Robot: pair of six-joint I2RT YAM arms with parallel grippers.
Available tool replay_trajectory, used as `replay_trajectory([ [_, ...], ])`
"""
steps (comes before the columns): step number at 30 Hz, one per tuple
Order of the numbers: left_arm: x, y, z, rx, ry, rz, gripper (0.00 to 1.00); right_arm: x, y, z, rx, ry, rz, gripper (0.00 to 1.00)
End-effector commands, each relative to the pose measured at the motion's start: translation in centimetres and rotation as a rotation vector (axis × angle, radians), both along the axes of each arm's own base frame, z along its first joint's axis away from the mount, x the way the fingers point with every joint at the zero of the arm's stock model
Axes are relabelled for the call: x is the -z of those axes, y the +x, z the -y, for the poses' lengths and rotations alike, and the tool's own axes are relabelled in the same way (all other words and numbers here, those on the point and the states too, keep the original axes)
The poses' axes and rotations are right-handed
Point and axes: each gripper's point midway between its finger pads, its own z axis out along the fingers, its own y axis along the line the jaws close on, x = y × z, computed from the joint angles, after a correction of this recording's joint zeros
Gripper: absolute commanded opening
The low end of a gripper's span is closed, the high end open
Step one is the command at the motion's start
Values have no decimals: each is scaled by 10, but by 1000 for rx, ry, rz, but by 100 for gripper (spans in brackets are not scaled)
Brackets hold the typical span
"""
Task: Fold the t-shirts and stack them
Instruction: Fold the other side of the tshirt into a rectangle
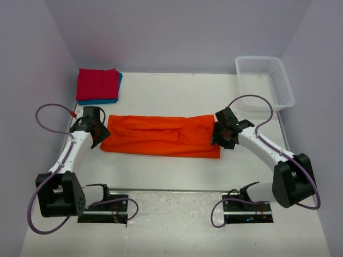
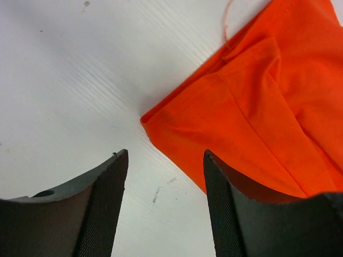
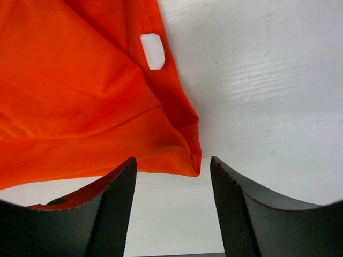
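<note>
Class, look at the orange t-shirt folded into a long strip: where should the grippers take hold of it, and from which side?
Grip the orange t-shirt by its short ends, probably: left gripper on the left corner from the left, right gripper on the right corner from the right. The strip lies flat across the table, each layered corner just ahead of open jaws.

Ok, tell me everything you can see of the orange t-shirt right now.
The orange t-shirt is bright, soft plain cloth. It is folded into a long band that lies flat across the middle of the table, with creases and layered edges. The left gripper and right gripper sit at its two ends with their jaws open, and neither clamps it. A small white patch shows near the end by the right gripper. I cannot tell whether it is a hole or a label.
</note>
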Motion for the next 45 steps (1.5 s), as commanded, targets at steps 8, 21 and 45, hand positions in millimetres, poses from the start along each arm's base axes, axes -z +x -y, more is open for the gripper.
replay_trajectory([
  [8,-12,53,39,127,-24,50,55,-58,92,-42,-186,7,111,67],
  [21,-13,75,46,179,-48,65,54,-4,138,-78,-278,69,-45,42],
  [45,5,75,36,152,-6,1,57,1,156,-66,-222,-15,-32,0],
])
